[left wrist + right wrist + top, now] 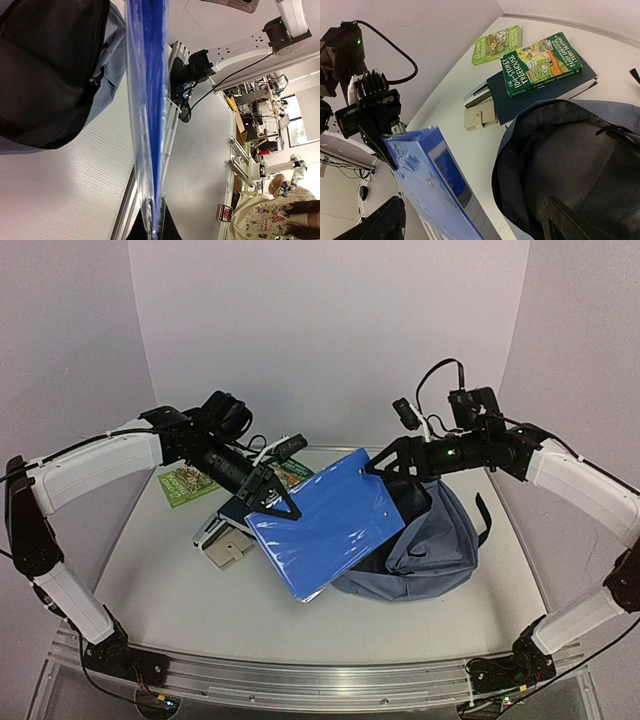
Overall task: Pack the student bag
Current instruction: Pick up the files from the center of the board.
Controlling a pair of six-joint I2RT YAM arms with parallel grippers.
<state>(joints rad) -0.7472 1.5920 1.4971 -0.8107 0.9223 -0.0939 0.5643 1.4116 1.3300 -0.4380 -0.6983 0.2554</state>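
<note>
The student bag [432,544] lies on the table right of centre, grey-blue, its mouth gaping onto dark lining [570,160]. My left gripper [268,496] is shut on the left edge of a blue plastic binder [325,523], holding it tilted in the air over the bag's left side. In the left wrist view the binder [148,100] runs edge-on from the clamped jaws [157,222], with the bag [50,75] to its left. My right gripper [385,465] hovers open at the binder's upper right corner, above the bag's mouth. Its fingers [570,220] stand wide apart on either side of the binder [430,185].
Behind the binder lie a green book [497,44], a second green book [542,62] on top of a dark blue one [520,97], and a beige clasped case [480,117]. The table's aluminium front rail [300,675] runs between the arm bases.
</note>
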